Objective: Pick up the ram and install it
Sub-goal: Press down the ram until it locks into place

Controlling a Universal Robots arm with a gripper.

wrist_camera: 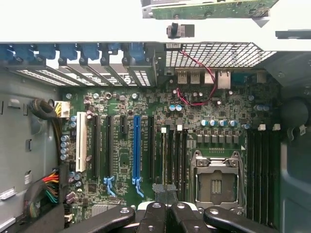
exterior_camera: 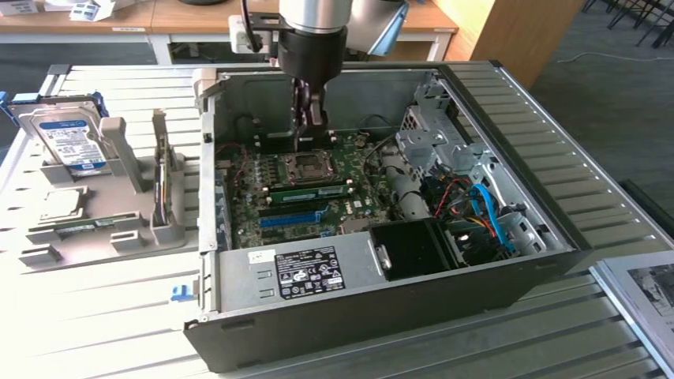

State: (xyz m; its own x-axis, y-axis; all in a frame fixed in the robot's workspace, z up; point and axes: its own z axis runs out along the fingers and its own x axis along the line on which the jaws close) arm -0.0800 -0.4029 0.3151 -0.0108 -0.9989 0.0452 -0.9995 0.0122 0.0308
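Item: one arm with pincer [exterior_camera: 308, 130], lowered inside the open computer case [exterior_camera: 526, 237] that lies on the slatted desk [exterior_camera: 106, 316]; fingers drawn fully together, nothing seen between them, tips poised well above the motherboard [wrist_camera: 146, 145] near the empty processor socket [wrist_camera: 216, 182]. Item: the ram [exterior_camera: 311, 190], a green stick, still in the grey parts holder, with another stick apparently already seated in a slot on the board beside the socket in the exterior view, though the angle leaves its seating depth uncertain; the wrist view shows the dark memory slots [wrist_camera: 172, 155] running up from the fingertips [wrist_camera: 164, 191]. Item: grey parts holder [exterior_camera: 137, 229] on the desk at the exterior view's left, carrying the hard drive [exterior_camera: 65, 138] upright and a silver processor chip [exterior_camera: 63, 205] lying flat. Risk, as a judgement: once the stick is in its slot, pressing with closed tips off-centre could tilt it or flex the board; straying sideways could strike the exposed socket pins or nearby capacitors
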